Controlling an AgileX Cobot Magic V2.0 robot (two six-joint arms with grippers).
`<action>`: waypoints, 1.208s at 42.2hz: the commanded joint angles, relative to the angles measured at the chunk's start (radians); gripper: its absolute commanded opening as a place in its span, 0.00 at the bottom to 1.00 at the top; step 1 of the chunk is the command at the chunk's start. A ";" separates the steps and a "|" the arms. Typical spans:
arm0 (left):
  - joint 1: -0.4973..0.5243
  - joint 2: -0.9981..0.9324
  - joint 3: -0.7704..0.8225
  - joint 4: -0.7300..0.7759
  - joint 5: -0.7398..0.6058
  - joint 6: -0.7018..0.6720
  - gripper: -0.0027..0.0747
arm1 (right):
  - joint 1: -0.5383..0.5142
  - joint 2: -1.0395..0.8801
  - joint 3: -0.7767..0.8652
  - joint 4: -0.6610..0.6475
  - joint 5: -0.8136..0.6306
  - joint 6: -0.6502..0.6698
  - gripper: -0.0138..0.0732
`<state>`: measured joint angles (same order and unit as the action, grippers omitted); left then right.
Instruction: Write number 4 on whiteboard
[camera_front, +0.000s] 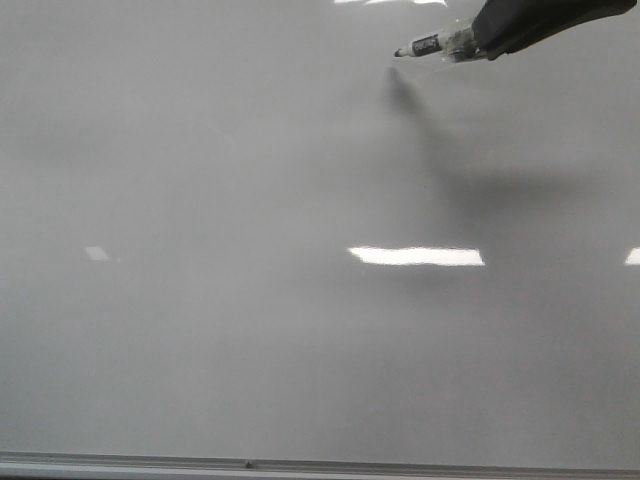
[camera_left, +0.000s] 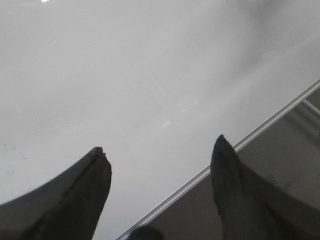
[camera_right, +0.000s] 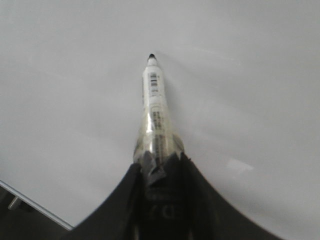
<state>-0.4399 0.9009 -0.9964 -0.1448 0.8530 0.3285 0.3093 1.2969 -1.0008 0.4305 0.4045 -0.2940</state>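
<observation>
Above whiteboard (camera_front: 250, 330), right end effector (camera_front: 478, 40) gripping marker (camera_front: 432, 45) (uncapped)

right gripper (camera_right: 160, 167) clamped, left gripper (camera_left: 160, 160) agape

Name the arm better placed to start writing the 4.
Right. Its gripper holds the marker, tip out over the blank whiteboard; the left gripper is open and empty.

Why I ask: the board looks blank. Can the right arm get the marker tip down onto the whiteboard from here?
Probably yes: the right gripper holds the marker above bare whiteboard, nothing between.
</observation>
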 joint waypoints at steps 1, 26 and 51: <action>0.002 -0.002 -0.025 -0.014 -0.072 -0.009 0.59 | -0.006 -0.004 -0.054 0.003 -0.070 -0.019 0.09; 0.002 -0.002 -0.025 -0.014 -0.066 -0.009 0.59 | 0.017 0.088 -0.062 -0.014 0.103 -0.073 0.09; 0.002 -0.002 -0.025 -0.014 -0.066 -0.009 0.59 | -0.031 -0.056 -0.061 -0.036 0.181 -0.108 0.09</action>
<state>-0.4399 0.9009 -0.9964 -0.1448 0.8497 0.3285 0.2641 1.2764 -1.0324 0.3764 0.6856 -0.3839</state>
